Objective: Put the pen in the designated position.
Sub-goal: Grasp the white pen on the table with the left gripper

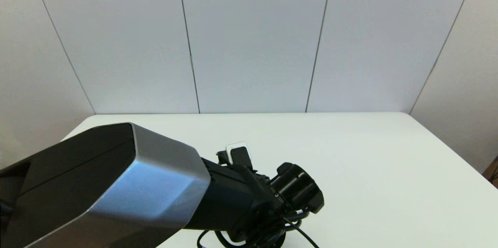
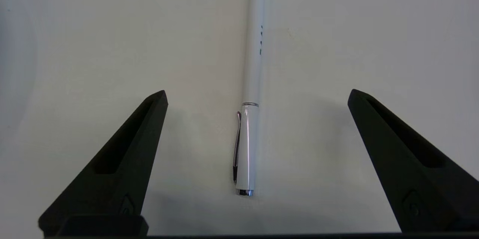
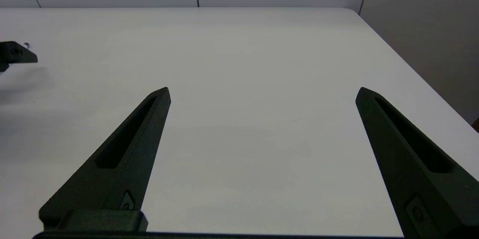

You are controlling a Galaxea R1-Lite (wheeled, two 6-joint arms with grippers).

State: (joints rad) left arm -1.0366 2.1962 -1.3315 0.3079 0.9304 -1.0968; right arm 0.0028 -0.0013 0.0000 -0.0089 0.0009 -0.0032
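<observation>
We seem to be in a lab or test cell rather than a home. Our left arm [image 1: 116,186] reaches over a plain white table [image 1: 369,170] closed in beyond and beside our grippers by bare pale wall panels [image 1: 253,38] with dark seams, and cables [image 1: 272,236] trail from the wrist.

The left arm [image 1: 116,189] is reaching in from the robot's left across the near middle of the table, its wrist angled downward. The left gripper [image 2: 257,94] is hanging above the surface with its fingers spread wide. The right gripper [image 3: 263,91] is held up on the robot's right, its fingers likewise gaping apart.
</observation>
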